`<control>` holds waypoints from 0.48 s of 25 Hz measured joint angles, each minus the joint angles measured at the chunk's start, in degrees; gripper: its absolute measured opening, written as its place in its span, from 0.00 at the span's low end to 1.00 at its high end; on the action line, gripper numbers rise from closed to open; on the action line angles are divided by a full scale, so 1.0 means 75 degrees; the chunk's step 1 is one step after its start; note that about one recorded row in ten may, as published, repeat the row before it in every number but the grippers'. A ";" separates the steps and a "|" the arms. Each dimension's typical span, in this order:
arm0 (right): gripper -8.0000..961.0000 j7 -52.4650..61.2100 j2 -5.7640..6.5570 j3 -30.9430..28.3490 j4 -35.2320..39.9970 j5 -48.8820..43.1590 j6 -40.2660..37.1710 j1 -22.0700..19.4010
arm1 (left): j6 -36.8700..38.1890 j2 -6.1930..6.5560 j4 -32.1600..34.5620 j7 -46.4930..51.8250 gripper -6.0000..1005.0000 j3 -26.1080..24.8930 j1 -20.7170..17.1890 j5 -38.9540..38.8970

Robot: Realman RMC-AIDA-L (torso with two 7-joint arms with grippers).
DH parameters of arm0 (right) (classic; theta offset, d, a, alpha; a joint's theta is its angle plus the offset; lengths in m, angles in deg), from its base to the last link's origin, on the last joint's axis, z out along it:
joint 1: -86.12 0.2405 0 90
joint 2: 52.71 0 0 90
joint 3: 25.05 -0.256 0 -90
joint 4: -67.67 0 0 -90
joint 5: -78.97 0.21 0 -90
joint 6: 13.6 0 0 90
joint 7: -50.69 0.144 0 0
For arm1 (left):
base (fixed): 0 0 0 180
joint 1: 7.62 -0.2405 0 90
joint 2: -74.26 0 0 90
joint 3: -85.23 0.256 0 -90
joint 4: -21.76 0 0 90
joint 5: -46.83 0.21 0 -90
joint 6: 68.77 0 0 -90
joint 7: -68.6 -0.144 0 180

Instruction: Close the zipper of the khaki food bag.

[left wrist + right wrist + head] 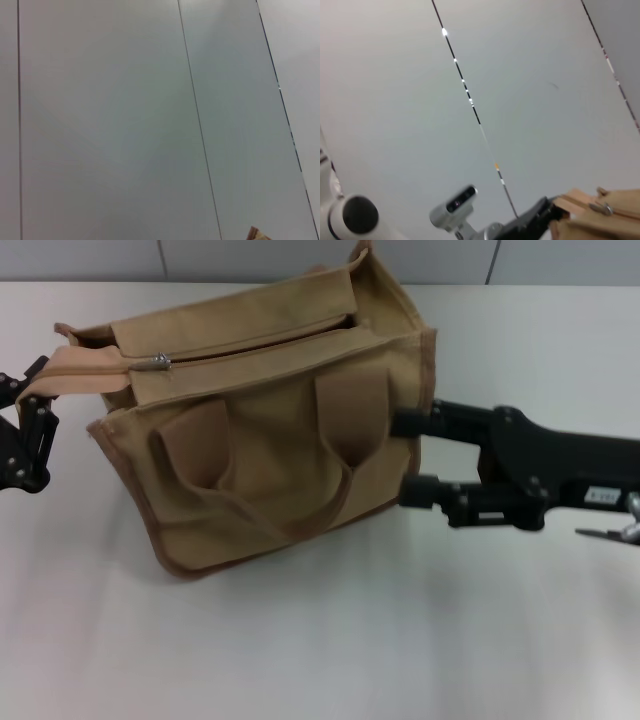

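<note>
Nearest me the white worktop (pixel 300 650) shows bare ahead of the khaki food bag (pixel 270 455), which stands a little left of centre with its two loop handles hanging down the near face.

On the right, my right tool (pixel 405 455) has its two fingers spread, one in front of the bag's right side and the other just below it near the bag's lower right edge. They bracket nothing that I can make out; I judge it is only moving freely near the bag, not gripping it.

On the left, my left tool (pixel 35 390) sits at the bag's far left corner. The tan strip of fabric at the zipper's end runs out to it, and I take it to be pinching that strip taut, though I cannot tell how far its fingers stand apart.

Farther back, along the top flap, runs the zipper (pixel 255 340). Its silver pull tab (pixel 158 361) sits close to the left end, and a dark gap stays open from the tab to the right end. So by my reckoning the closing has barely begun: nearly the whole length remains, and neither tool is on the tab.
</note>
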 joint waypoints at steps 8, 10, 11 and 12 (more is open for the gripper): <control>0.87 0.1023 0.0017 -0.0001 0.0195 0.0070 -0.0069 0.0757 | 0.0090 0.0000 -0.0037 0.0002 0.04 0.0000 0.0005 -0.0019; 0.87 0.1286 0.0015 0.0048 0.0513 0.0194 -0.0033 0.0930 | 0.0105 0.0000 -0.0083 0.0002 0.04 0.0000 0.0006 -0.0059; 0.87 0.1286 0.0015 0.0048 0.0513 0.0194 -0.0033 0.0930 | 0.0106 0.0000 -0.0098 0.0002 0.04 0.0000 0.0006 -0.0080; 0.87 0.1349 0.0015 0.0057 0.0656 0.0207 -0.0008 0.1000 | 0.0107 0.0000 -0.0107 0.0002 0.04 0.0000 0.0006 -0.0097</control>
